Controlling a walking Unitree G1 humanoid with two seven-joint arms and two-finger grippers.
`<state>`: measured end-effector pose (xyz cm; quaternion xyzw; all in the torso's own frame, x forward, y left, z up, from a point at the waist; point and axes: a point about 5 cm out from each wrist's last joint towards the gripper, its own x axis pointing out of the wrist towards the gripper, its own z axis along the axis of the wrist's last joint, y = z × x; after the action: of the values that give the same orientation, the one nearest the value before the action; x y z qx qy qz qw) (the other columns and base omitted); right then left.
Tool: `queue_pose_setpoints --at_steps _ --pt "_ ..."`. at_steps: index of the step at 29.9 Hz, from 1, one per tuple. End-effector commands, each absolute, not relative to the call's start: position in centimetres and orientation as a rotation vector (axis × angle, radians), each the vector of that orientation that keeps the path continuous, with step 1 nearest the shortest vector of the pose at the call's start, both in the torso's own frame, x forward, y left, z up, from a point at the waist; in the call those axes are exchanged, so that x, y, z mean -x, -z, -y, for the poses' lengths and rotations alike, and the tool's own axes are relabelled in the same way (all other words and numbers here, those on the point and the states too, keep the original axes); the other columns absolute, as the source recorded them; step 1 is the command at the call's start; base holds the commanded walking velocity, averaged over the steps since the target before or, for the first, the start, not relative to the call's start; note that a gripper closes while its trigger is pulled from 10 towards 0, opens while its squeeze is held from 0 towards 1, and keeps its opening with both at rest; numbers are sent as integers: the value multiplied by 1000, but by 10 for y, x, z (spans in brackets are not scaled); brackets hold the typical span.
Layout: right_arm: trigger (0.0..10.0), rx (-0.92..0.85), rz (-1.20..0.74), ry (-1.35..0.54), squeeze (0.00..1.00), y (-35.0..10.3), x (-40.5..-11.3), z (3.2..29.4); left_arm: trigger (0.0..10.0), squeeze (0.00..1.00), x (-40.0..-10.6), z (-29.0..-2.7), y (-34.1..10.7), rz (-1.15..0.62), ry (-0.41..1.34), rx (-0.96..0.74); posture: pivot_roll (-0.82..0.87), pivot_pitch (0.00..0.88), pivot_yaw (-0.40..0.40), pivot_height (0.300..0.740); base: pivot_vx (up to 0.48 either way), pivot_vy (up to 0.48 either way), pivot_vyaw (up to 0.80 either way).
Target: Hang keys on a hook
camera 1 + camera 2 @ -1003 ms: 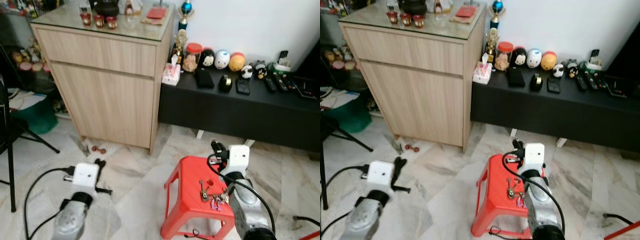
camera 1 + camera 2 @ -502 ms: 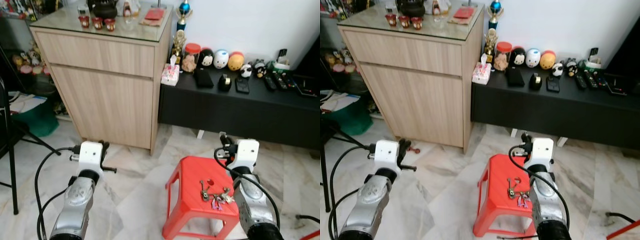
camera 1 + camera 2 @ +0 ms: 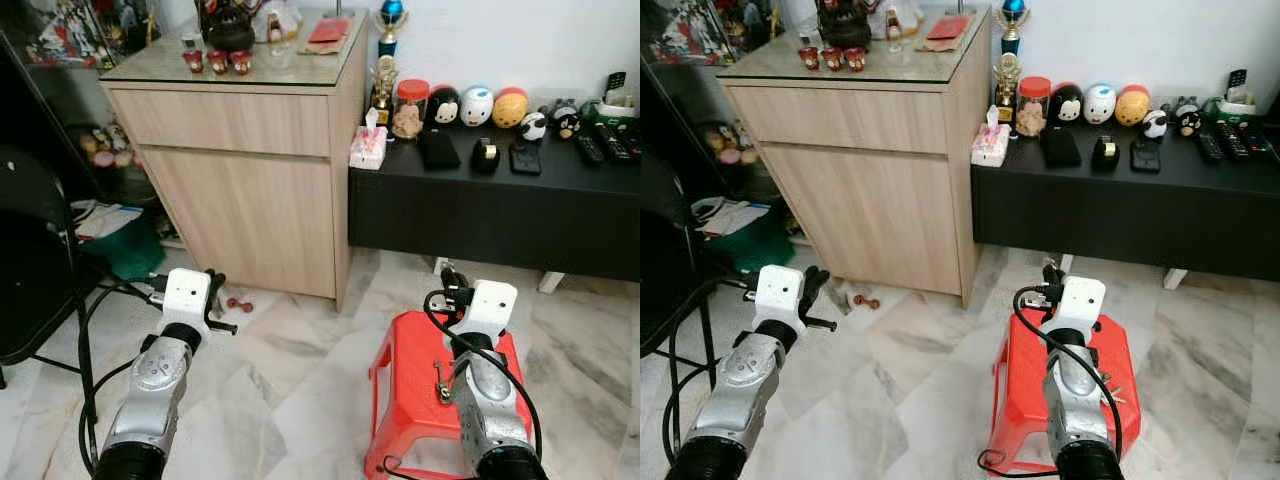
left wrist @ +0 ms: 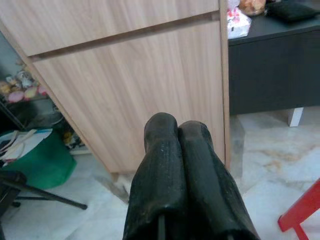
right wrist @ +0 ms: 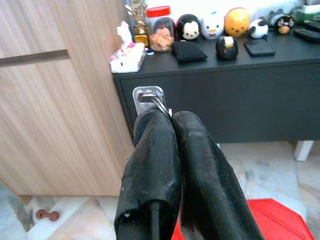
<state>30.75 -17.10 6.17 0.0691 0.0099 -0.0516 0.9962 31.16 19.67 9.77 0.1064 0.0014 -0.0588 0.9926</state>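
Key (image 5: 150,100) pinched in right gripper (image 5: 172,122) over red stool (image 3: 410,390), left gripper (image 4: 176,131) pressed together, no legible writing, prob. too small.

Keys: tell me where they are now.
One key is in the right gripper; in the left eye view the others lie on the red stool, on the robot's right, tucked against the right arm.

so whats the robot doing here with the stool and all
It is meant to hang keys on a hook, and has picked one up. The other keys lie on the red stool, beside the right arm. The right gripper is shut, pointing at the black cabinet. The left gripper, also shut, faces the wooden cabinet.
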Motion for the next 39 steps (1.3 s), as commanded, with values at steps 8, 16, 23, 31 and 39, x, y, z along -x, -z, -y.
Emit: queue_pose_setpoints --at_steps 8,16,23,31,39 --pt "10000 -133 -1 87 0 -69 -315 170 10000 0 -311 -195 -100 35 88 -198 47 0 4 740 0 0 0" --pt "10000 -136 20 87 0 -71 -311 170 10000 0 -309 -199 -107 65 74 -209 21 0 5 740 0 0 0" --pt "10000 -143 17 92 0 -70 -310 169 10000 0 -308 -197 -111 78 97 -229 15 0 13 740 0 0 -179" --pt "10000 -132 -5 59 0 -65 -306 166 10000 0 -297 -193 -101 53 97 -213 25 0 -6 740 0 0 -795" --pt "10000 -129 -4 44 0 -68 -309 162 10000 0 -292 -191 -99 46 98 -196 40 0 -20 740 0 0 -295"
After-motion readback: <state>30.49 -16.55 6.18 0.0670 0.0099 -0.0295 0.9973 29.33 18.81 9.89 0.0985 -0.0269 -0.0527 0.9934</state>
